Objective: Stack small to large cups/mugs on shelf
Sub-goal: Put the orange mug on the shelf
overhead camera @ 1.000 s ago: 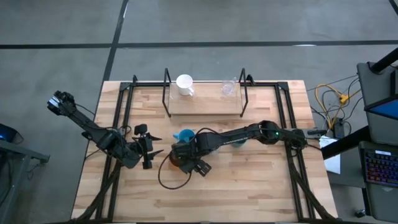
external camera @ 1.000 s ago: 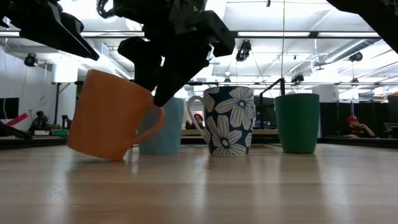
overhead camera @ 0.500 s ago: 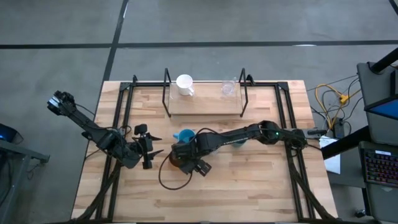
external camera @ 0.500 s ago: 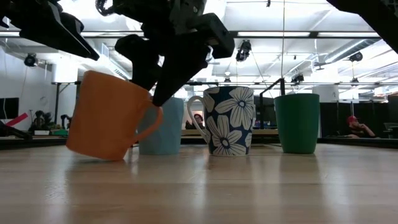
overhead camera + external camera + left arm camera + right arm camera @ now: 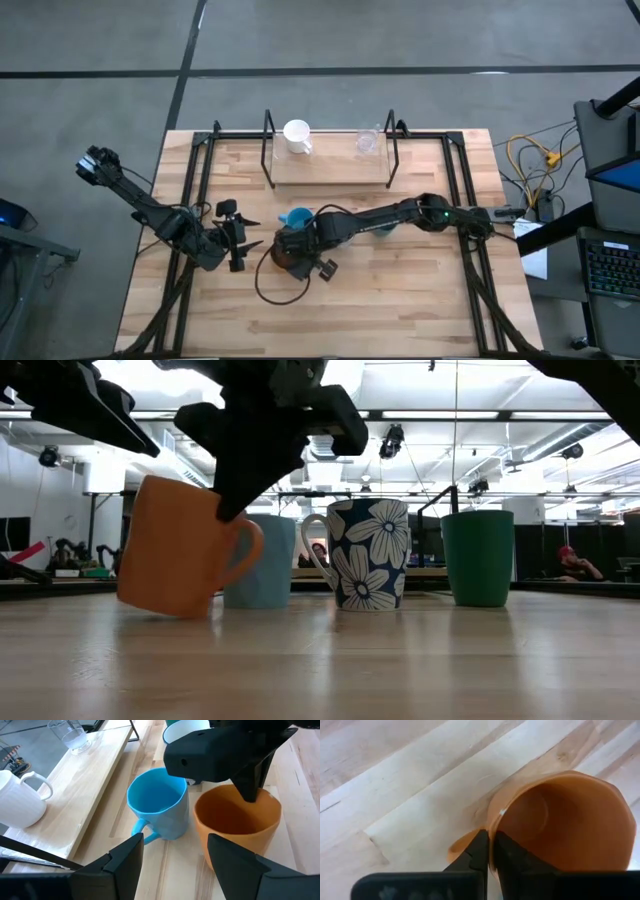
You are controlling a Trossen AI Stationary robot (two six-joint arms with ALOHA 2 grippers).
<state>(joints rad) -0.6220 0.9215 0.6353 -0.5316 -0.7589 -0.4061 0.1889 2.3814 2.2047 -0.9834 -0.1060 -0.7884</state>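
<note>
An orange mug [image 5: 286,258] [image 5: 175,560] stands tilted at the middle of the table, with my right gripper [image 5: 491,851] [image 5: 228,508] shut on it. Just beyond it stand a light blue mug [image 5: 157,802], a floral mug [image 5: 365,553] and a dark green mug [image 5: 478,557]. A white mug [image 5: 296,135] and a clear glass [image 5: 367,143] sit on the shelf [image 5: 330,168] at the far edge. My left gripper [image 5: 175,865] [image 5: 236,240] hovers open to the left of the orange mug, holding nothing. My right gripper pinches the orange mug's rim [image 5: 495,822] beside the handle [image 5: 462,847], one finger inside the mug and one outside. The fingers come from above, slanting down. The mug is tilted, with the handle-side edge of its base [image 5: 205,615] on the table.
The shelf's black rod posts [image 5: 270,135] rise at its ends, and black frame rods [image 5: 190,190] run along both sides of the table. A dark cable [image 5: 262,285] loops above the wood near the orange mug. Bare wood lies toward the near edge.
My right gripper has shut on the orange mug's rim; its fingers stood apart around the wall before. The mug has shifted a little on the table and stays tilted.
</note>
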